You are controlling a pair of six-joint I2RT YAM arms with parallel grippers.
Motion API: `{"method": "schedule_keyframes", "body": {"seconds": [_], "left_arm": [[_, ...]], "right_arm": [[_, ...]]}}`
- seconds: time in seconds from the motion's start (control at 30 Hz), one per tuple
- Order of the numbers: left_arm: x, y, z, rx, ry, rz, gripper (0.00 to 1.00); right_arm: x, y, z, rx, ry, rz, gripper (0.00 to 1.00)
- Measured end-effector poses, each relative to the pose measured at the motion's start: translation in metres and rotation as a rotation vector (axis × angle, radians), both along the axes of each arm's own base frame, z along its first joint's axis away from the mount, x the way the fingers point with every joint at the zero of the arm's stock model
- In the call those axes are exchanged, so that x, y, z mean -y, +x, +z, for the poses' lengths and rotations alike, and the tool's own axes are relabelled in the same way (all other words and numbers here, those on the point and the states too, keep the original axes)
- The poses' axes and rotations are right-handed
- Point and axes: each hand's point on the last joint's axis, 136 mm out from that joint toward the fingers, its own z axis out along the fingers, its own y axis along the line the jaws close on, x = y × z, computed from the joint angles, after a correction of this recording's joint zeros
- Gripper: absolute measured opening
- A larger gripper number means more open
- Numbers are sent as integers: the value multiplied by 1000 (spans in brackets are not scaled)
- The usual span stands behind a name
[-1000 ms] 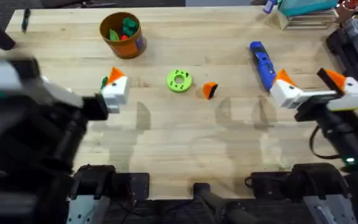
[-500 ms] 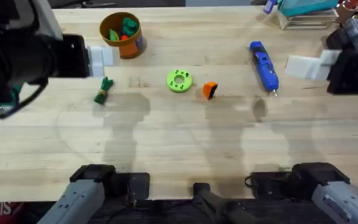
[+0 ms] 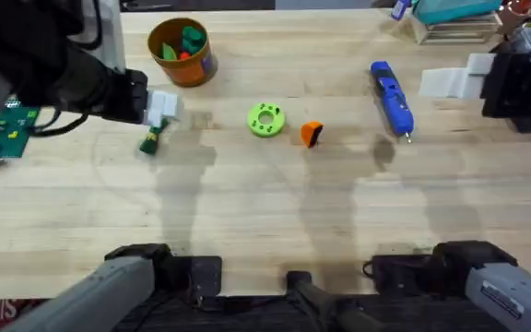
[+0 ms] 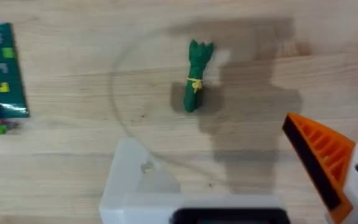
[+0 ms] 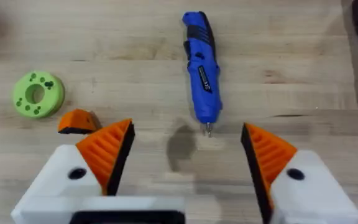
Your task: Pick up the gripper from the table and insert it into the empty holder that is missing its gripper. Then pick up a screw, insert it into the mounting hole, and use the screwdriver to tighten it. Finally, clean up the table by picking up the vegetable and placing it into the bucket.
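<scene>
Nearest the arm bases the wooden table (image 3: 275, 221) is bare. Mid-table, in a row: the vegetable (image 3: 150, 138) on the left, lying flat, dark green with a yellowish band round its middle; then a lime-green disc (image 3: 265, 120) with a centre hole; then the gripper (image 3: 311, 133) tip, the loose orange wedge with a dark end, just beside the disc and apart from it.

Left gripper (image 4: 229, 180) hangs above the vegetable, not touching it. In the left wrist view the vegetable (image 4: 196, 76) lies on the table beyond the fingers. One finger carries an orange ribbed tip (image 4: 319, 155); the other is the holder (image 4: 135, 183), a bare white mount with no tip. The jaws are spread wide, nothing between them. A green circuit board (image 4: 4, 71) sits off to one side.

Right gripper (image 5: 185, 155) is raised near the right edge of the table, beside the screwdriver (image 3: 391, 97). In the right wrist view both of its fingers bear orange ribbed tips; the jaws are released, with a wide gap and nothing held. The screwdriver (image 5: 202, 78) lies flat, its blue body running away from the bases and its metal bit pointing back toward the near edge. The disc (image 5: 37, 94) and the loose orange wedge (image 5: 78, 122) show to one side in that view.

Farthest: the bucket (image 3: 182, 52), orange with a blue label, upright near the far edge, left of centre, with green and red items inside.
</scene>
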Motion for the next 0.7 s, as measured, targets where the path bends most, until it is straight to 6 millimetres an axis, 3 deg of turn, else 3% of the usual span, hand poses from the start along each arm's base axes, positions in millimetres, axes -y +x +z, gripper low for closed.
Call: {"method": "schedule_keyframes", "body": {"seconds": [0.4, 0.6, 0.7], "left_arm": [[-40, 36, -101, -243, -106, 8, 985], [-46, 50, -146, -305, -118, -37, 985], [-42, 53, -149, -300, -143, -58, 834]], "right_arm": [[0, 0, 0, -2, 0, 0, 994], [0, 0, 0, -2, 0, 0, 993], [0, 0, 0, -2, 0, 0, 993]]}}
